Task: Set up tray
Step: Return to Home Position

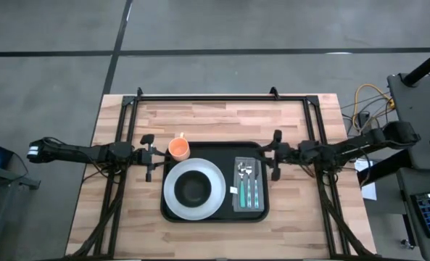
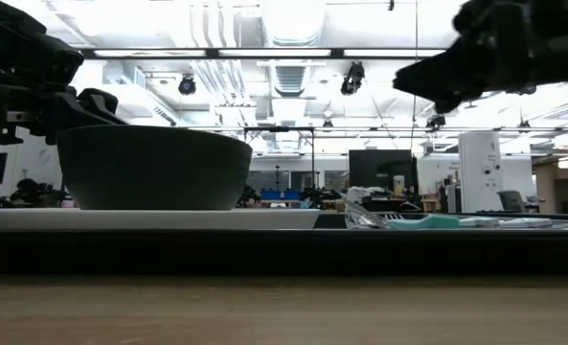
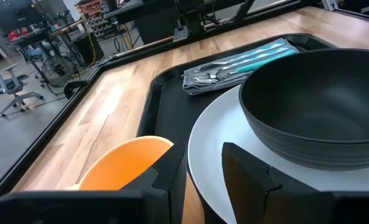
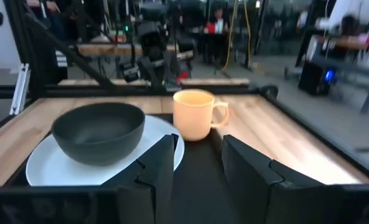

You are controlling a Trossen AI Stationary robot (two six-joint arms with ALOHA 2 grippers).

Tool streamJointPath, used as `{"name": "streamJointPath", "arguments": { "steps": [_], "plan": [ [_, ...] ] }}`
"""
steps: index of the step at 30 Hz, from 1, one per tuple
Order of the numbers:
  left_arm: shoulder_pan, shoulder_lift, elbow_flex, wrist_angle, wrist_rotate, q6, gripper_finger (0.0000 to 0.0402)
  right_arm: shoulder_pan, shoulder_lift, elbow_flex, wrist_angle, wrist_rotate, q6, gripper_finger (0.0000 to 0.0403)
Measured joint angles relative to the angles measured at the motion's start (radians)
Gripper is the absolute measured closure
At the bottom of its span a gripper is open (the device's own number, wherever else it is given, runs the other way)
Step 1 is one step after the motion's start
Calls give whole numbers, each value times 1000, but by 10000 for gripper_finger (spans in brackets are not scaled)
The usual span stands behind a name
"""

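Observation:
The black tray [image 1: 228,155] lies mid-table and carries a white plate [image 1: 172,199] with a dark bowl [image 1: 193,190] in it. A grey napkin [image 1: 248,196] with teal-handled cutlery [image 1: 248,181] lies on the tray's right part. An orange cup [image 1: 179,148] stands upright at the tray's far left corner. My left gripper [image 1: 159,156] hovers open just left of the tray, beside the cup [image 3: 119,165] and the plate's rim [image 3: 215,124]. My right gripper [image 1: 267,154] hovers open at the tray's right edge, facing the bowl [image 4: 98,130] and the cup [image 4: 196,115].
A black metal frame [image 1: 215,98] runs along the far side and down both sides of the wooden table [image 1: 215,119]. Bare wood lies beyond the tray and to its left and right. In the low view the tray's rim [image 2: 284,251] spans the whole width.

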Motion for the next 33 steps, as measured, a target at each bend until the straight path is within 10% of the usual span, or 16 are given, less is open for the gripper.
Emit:
{"name": "streamJointPath", "arguments": {
  "steps": [12, 33],
  "plan": [
    [0, 0, 0, 0, 0, 0, 317, 0, -200, -199, 98, 1, -139, 269],
    [0, 0, 0, 0, 0, 0, 317, 0, -506, -202, -337, 85, -276, 272]
  ]
}}
